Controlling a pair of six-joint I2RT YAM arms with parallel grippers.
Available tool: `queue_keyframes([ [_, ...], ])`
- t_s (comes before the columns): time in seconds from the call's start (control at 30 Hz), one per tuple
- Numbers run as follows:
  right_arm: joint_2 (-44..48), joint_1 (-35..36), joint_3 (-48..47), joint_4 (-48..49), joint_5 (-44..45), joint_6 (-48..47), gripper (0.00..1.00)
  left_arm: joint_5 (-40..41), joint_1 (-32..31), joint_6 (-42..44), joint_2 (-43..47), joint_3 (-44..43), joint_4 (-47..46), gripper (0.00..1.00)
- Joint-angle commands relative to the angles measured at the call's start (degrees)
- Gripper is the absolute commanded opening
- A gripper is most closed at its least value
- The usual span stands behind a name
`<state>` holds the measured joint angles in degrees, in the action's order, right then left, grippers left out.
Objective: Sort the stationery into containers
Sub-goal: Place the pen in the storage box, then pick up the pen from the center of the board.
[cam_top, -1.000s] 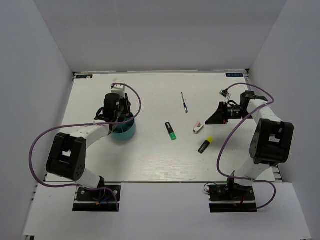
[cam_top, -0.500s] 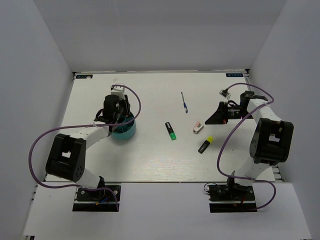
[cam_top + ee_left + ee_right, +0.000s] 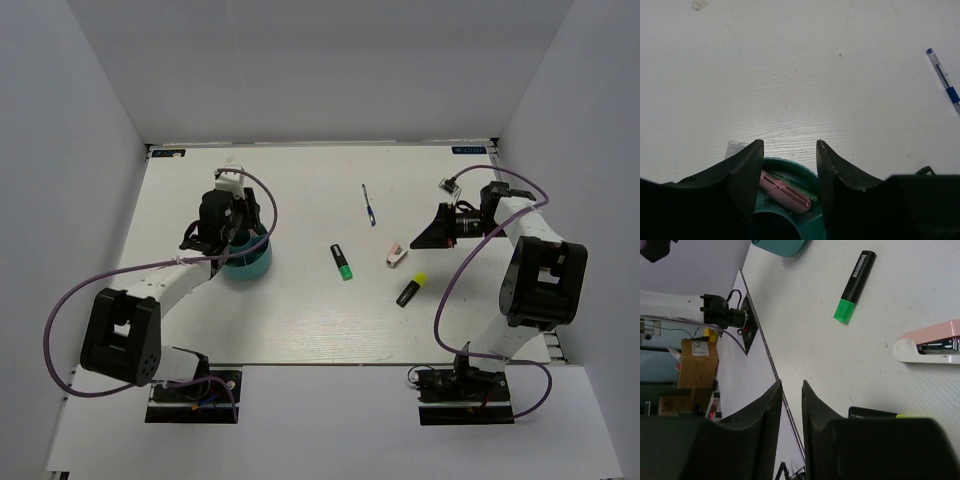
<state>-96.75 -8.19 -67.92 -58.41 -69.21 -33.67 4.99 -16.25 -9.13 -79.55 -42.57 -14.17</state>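
The round teal organiser stands at the left, and my left gripper hovers right over it, open and holding nothing. In the left wrist view my left gripper frames the organiser's rim, with a pink highlighter lying in a compartment. A blue pen, a black-green highlighter, a white-pink piece and a black-yellow highlighter lie on the table. My right gripper sits just right of the white-pink piece. The right gripper is shut to a thin slit with nothing in it.
White walls enclose the table on the left, back and right. A clear tube end shows by the organiser's far rim. The right wrist view shows the green highlighter, the white-pink piece and the table's near edge.
My left arm has shifted a little to the left above the organiser. The right arm and the loose items have not moved.
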Motion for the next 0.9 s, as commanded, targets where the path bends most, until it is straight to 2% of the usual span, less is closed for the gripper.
queue_keyframes([
  [0.0,0.7,-0.2,-2.8,-1.2,-0.6,-1.5,0.26,-1.4,-0.4,-0.2,4.7,0.0,0.9,0.57],
  [0.07,1.0,0.1,-3.0,-0.1,2.7,-0.4,0.26,-1.8,-1.3,-0.1,6.0,-0.5,1.5,0.57],
  [0.1,1.5,0.1,-2.8,2.5,4.2,0.7,0.27,-1.8,-1.7,-0.2,7.0,-0.8,2.1,0.53],
  [0.13,2.7,0.4,-2.4,6.1,10.3,3.5,0.29,-2.5,-2.3,-0.1,8.3,-1.3,3.0,0.48],
  [0.17,3.3,1.1,-1.8,8.3,13.5,6.4,0.31,-2.8,-3.1,0.0,9.1,-2.2,3.8,0.41],
  [0.2,5.3,1.6,-1.5,10.4,17.2,8.0,0.34,-3.2,-3.9,0.0,9.7,-3.0,7.7,0.24],
  [0.23,5.9,1.9,-1.4,15.8,21.2,9.6,0.46,-4.9,-4.3,-0.7,10.2,-5.8,9.6,0.18],
  [0.27,6.7,3.9,-1.3,18.2,32.6,10.9,0.58,-6.0,-5.2,-1.1,10.7,-7.1,11.9,0.13],
  [0.3,8.6,4.6,-0.3,20.3,36.7,11.3,0.73,-6.7,-6.2,-1.4,10.9,-8.4,13.7,0.11],
  [0.33,9.5,5.8,0.3,27.1,43.2,10.8,0.9,-8.7,-6.3,-2.7,10.9,-9.7,22.4,0.13],
  [0.37,10.1,6.9,2.9,29.8,48.2,10.8,0.9,-10.7,-7.7,-3.1,10.9,-13.6,25.2,0.2],
  [0.4,11.5,7.4,3.9,35.2,49.7,11.1,0.9,-11.8,-8.3,-3.6,10.8,-14.8,30.4,0.31],
  [0.43,12.3,7.8,4.6,37.6,50.1,12.6,0.9,-12.6,-9.8,-3.9,10.9,-17.9,35.7,0.61],
  [0.47,12.0,7.9,5.2,40.5,49.3,12.6,0.9,-13.1,-10.1,-4.0,11.2,-18.6,40.4,0.69],
  [0.53,8.5,8.1,0.4,38.2,45.2,15.3,0.9,-13.4,-10.9,-3.0,12.7,-19.6,44.1,0.81],
  [0.57,4.1,8.1,-5.7,33.7,44.6,15.6,0.81,-12.3,-11.4,-2.6,14.4,-19.3,48.9,0.86],
  [0.63,-0.4,11.7,-19.5,26.4,44.1,15.4,0.57,-10.7,-11.3,-2.4,18.3,-17.5,51.2,0.91],
  [0.67,-7.0,12.4,-22.7,23.2,44.9,15.7,0.31,-7.9,-11.3,-1.9,23.2,-14.4,53.4,0.91],
  [0.7,-8.9,15.2,-25.2,22.0,49.0,16.0,0.21,-6.5,-11.3,-1.6,25.1,-13.0,53.5,0.91],
  [0.73,-14.2,16.3,-33.4,21.2,50.5,17.7,0.13,-3.3,-11.1,-1.4,27.0,-11.6,53.6,0.87],
  [0.77,-16.1,17.8,-36.5,19.3,52.5,18.2,0.1,-1.1,-11.1,-1.3,28.7,-9.1,53.6,0.74],
  [0.8,-17.8,19.5,-39.5,17.0,52.7,19.1,0.1,3.6,-11.1,-1.4,34.7,-6.3,53.6,0.61],
  [0.83,-21.5,20.9,-47.2,16.1,52.0,22.4,0.1,10.5,-11.1,-2.1,36.6,-5.2,53.6,0.47],
  [0.87,-24.8,21.6,-49.3,15.0,52.2,23.3,0.1,14.0,-11.1,-2.8,40.5,-2.7,53.2,0.24],
])
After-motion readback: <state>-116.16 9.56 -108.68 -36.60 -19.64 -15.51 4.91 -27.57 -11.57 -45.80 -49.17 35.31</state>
